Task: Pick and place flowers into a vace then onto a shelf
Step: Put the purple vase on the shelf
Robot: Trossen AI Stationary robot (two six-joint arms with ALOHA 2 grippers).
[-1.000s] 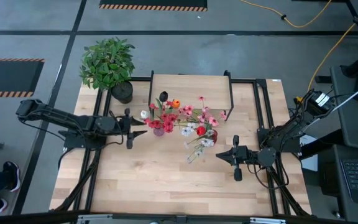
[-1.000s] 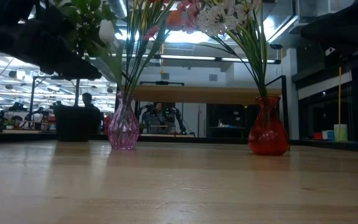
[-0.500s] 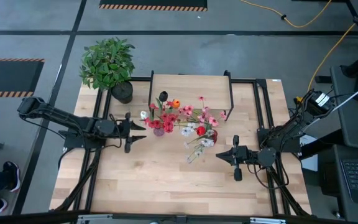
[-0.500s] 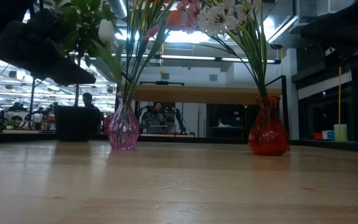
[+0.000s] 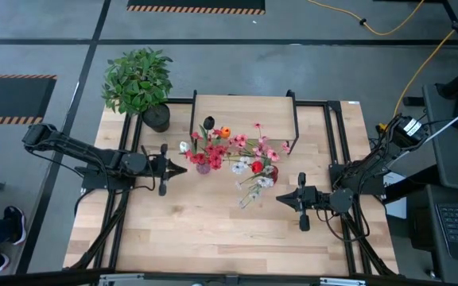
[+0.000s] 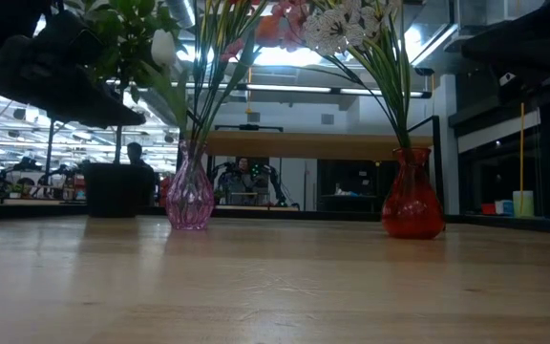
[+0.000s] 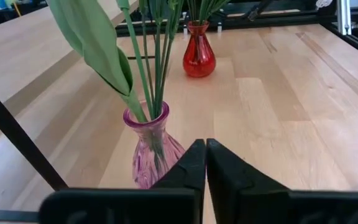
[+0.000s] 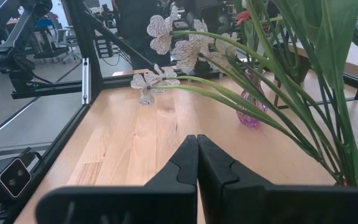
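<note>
Two grippers rest over the worktop, both with jaws pressed fully together and holding nothing. The left gripper points toward the pink vase, stopping just short of it; in the left wrist view its closed fingers meet in front of the vase without touching the glass. The right gripper lies near the red vase, its tips close to drooping white blooms; the right wrist view shows its fingers shut below those blooms and long green leaves.

The flowers stand in the two vases, red and pink blooms mostly in the pink vase, white and pink in the red one. Both vases sit on the worktop just in front of the shelf, whose wood top carries nothing.

The high view shows the shelf top and the potted plant at the worktop's far left corner. The low view shows both vases upright, well apart, with stems fanning upward, and a person in the room behind. The left wrist view shows stems entering the pink vase's neck.
</note>
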